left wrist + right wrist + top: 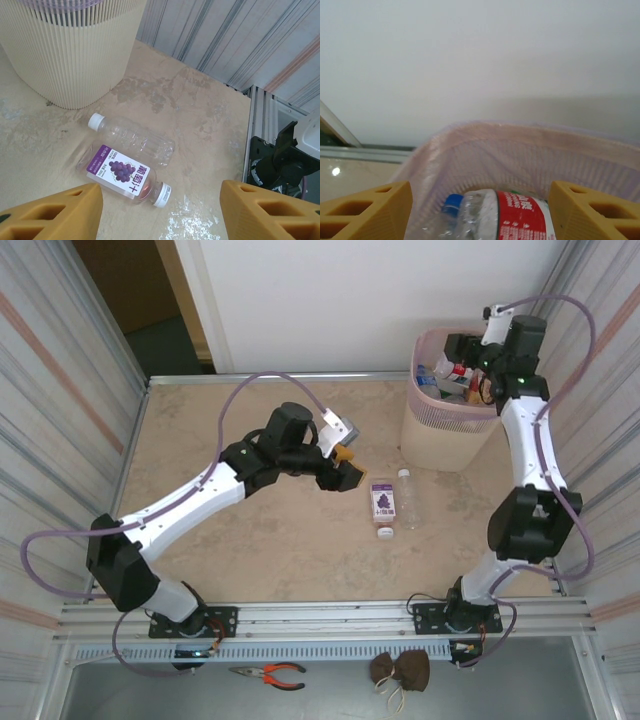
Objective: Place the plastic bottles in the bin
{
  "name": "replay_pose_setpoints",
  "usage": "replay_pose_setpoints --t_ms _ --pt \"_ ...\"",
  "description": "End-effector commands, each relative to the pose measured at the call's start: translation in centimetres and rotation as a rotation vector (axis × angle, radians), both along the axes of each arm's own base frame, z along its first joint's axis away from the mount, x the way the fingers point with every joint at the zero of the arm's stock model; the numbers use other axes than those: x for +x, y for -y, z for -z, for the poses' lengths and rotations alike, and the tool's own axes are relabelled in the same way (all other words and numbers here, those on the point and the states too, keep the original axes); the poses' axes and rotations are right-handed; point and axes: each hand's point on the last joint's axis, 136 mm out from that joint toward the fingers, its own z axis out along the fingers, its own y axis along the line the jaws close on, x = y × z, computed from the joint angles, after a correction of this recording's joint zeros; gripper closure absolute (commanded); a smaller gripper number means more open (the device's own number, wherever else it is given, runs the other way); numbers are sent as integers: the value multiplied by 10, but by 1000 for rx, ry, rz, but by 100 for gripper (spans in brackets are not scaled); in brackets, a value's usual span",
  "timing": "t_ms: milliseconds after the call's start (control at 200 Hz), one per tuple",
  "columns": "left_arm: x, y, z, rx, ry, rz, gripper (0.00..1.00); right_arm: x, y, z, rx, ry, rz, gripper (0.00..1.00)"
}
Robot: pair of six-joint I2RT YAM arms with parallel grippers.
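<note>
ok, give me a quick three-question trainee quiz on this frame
1. True or false: the grape-label bottle and the unlabelled clear bottle both lie on their sides on the table.
2. Which of the two lies nearer the bin? A: grape-label bottle. B: unlabelled clear bottle.
3. What do the right fingers hang over?

Key: 1 true. 2 B. 3 the bin.
</note>
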Motion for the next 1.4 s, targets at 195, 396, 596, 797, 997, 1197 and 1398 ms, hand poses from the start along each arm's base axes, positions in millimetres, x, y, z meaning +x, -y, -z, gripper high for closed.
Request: replay_pose_setpoints --t_ms 195,396,596,797,997,1197,1398 --pt "2 -21 -12 -17 17 -84 36 -85 -20 -15 143 -131 62 30" --pt "17 -57 -7 -31 -48 -197 35 -140 -59 3 125 -246 45 35" --pt "30 -109 0 -41 -127 -306 35 -185 -104 29 63 -339 6 39" --pt "31 -159 6 12 -156 -369 34 -209 -142 80 -36 -489 -29 41" --pt "39 -206 10 9 -174 -434 33 -212 -176 141 -150 -625 -63 41" --pt "53 -235 22 35 -110 -515 33 -207 -187 206 -137 -859 -29 33" --pt "57 -237 26 6 -90 -534 33 -205 -184 267 -162 -1002 -5 26"
